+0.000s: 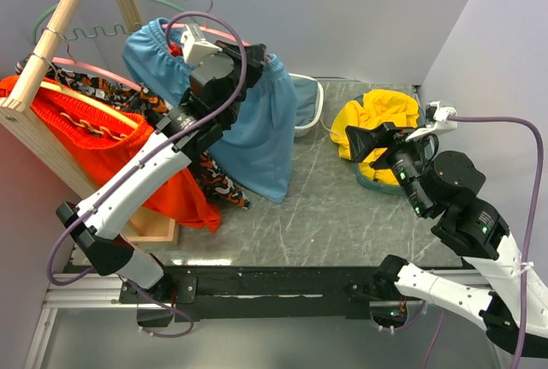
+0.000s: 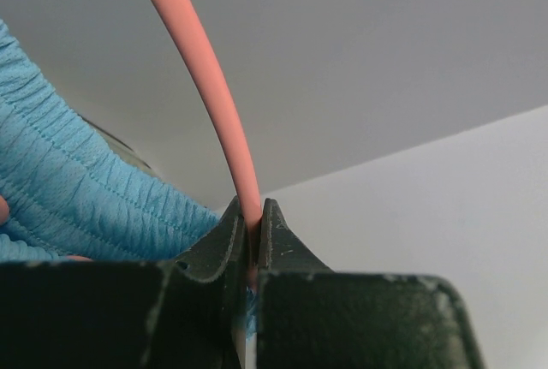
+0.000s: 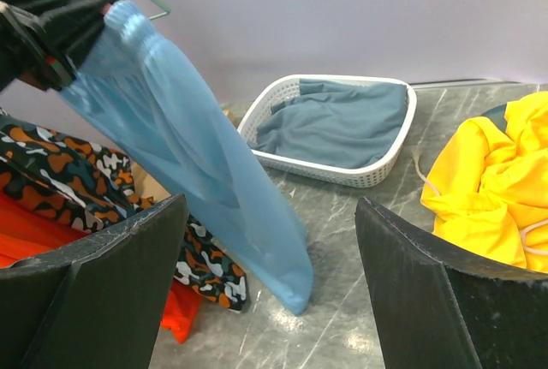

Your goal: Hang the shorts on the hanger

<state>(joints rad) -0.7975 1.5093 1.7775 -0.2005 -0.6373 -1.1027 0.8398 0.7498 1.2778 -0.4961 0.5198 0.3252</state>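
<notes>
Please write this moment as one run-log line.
left gripper: shut on hanger | shorts: hanging from hanger | right gripper: open, empty

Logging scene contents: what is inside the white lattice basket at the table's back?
A grey-blue fabric garment fills the white plastic lattice basket. Anything beneath that cloth, and the basket's floor, is covered.

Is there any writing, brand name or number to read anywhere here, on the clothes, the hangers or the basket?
None can be read. The light blue shorts, the pink hanger, the white basket and the yellow garment show no legible word, label, brand or number in any view.
</notes>
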